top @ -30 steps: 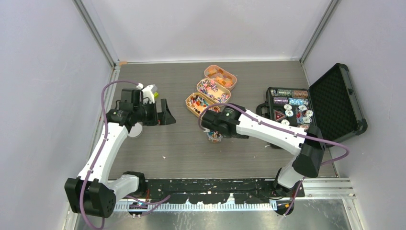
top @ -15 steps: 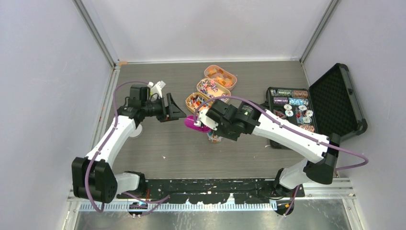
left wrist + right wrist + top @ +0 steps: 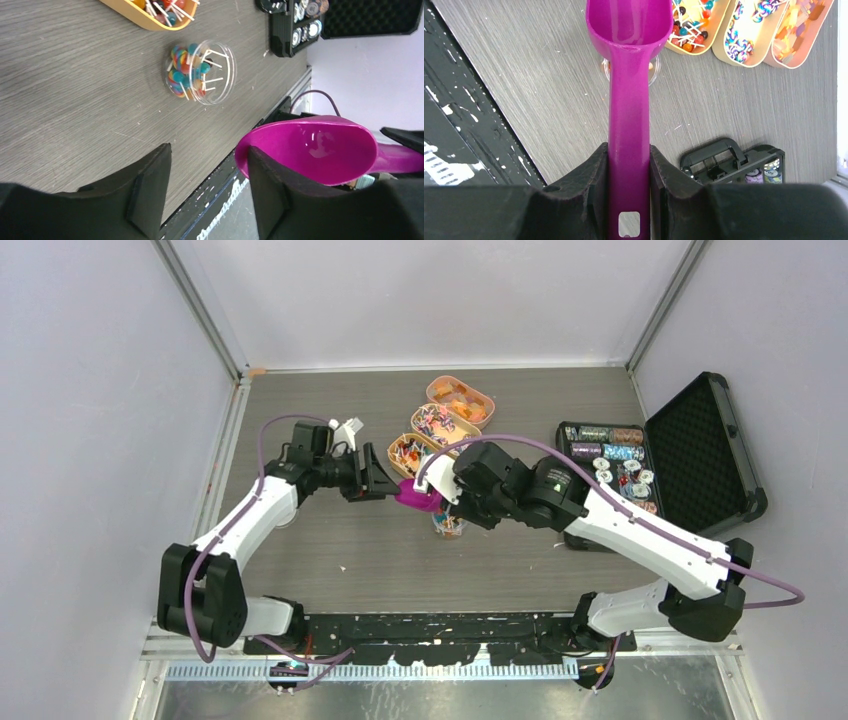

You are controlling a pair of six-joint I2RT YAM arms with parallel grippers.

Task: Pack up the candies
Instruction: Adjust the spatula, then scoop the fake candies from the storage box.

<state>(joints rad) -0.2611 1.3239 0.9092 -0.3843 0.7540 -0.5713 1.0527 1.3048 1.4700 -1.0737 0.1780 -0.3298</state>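
Observation:
My right gripper (image 3: pixel 629 152) is shut on the handle of a magenta scoop (image 3: pixel 628 100). The scoop's bowl (image 3: pixel 310 150) is empty and points left, above a clear round cup (image 3: pixel 200 72) of lollipop candies. My left gripper (image 3: pixel 385 483) is open, level with the scoop's tip. The bowl's rim lies against the far side of one of the fingers (image 3: pixel 270 195), and only its edge, table and rail show in the gap. More candies fill three tan trays: lollipops (image 3: pixel 413 452), swirled sweets (image 3: pixel 445 427) and orange pieces (image 3: pixel 460 400). The cup (image 3: pixel 450 527) stands just below the right wrist.
An open black case (image 3: pixel 700 455) with poker chips (image 3: pixel 610 470) lies at the right. A small white round lid (image 3: pixel 285 512) lies under the left forearm. The black rail (image 3: pixel 440 630) runs along the near edge. Grey walls close in on both sides.
The left arm swung right towards the scoop, its jaws narrowing from wide open. The right arm raised the scoop and turned it left, so the bowl came into view.

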